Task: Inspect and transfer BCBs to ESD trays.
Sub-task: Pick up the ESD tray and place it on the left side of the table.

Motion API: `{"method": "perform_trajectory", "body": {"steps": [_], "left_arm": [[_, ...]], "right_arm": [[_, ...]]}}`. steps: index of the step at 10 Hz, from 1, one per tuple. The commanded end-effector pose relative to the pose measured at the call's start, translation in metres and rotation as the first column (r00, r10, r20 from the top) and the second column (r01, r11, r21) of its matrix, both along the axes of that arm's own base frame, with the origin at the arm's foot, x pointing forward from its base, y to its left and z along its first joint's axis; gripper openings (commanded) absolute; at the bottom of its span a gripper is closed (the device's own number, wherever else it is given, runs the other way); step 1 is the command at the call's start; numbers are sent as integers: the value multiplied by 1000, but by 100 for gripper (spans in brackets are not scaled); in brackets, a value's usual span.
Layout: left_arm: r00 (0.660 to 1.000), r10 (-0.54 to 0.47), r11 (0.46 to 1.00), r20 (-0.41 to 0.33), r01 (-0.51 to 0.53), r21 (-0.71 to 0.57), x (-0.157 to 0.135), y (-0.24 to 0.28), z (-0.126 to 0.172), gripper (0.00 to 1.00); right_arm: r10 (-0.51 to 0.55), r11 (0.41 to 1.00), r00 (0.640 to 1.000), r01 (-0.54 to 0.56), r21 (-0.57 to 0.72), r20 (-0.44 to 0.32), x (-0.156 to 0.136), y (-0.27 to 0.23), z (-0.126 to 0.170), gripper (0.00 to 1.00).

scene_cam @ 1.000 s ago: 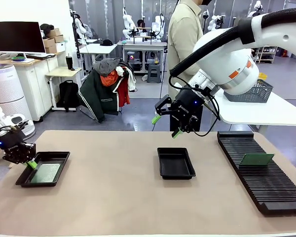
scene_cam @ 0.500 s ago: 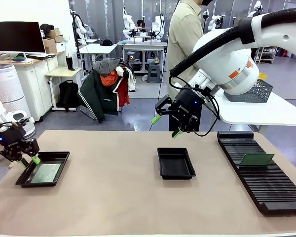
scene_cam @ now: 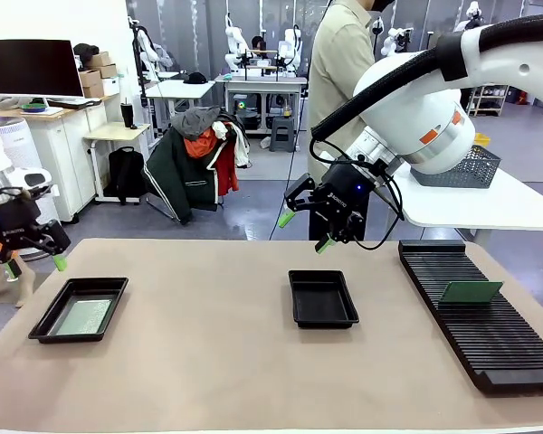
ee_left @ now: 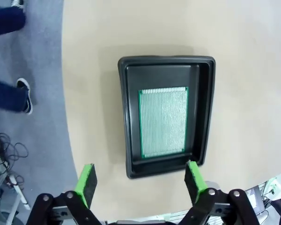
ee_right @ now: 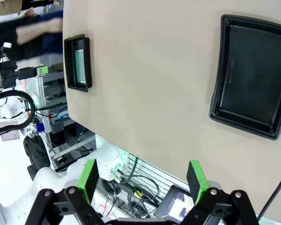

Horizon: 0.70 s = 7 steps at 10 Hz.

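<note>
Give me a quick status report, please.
Left gripper open, right gripper open, both empty. One board flat in left tray; second board standing in rack. Nothing in the way.

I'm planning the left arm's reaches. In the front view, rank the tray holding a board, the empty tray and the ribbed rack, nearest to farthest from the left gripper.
From the left gripper:
1. Tray holding a board, at the table's left, just beside it.
2. Empty tray, mid-table.
3. Ribbed rack, far right.
</note>
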<state>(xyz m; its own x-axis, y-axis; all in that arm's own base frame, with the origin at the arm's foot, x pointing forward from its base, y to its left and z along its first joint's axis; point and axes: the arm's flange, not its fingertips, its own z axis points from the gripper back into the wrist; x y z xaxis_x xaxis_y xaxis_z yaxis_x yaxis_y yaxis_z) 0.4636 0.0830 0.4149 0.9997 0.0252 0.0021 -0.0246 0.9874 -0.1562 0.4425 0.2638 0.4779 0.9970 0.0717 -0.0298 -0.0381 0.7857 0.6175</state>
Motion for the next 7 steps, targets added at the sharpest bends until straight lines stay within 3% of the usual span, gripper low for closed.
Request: {"method": "perform_trajectory", "body": {"steps": [1, 7], "left_arm": [[1000, 14, 997, -27, -12, 72, -14, -16, 21, 100], [999, 14, 990, -49, -7, 144, -23, -37, 55, 100]], "right_arm": [[-11, 1000, 1000, 11, -19, -7, 2, 2, 1, 100], [-11, 1000, 1000, 11, -19, -7, 2, 2, 1, 100]]}}
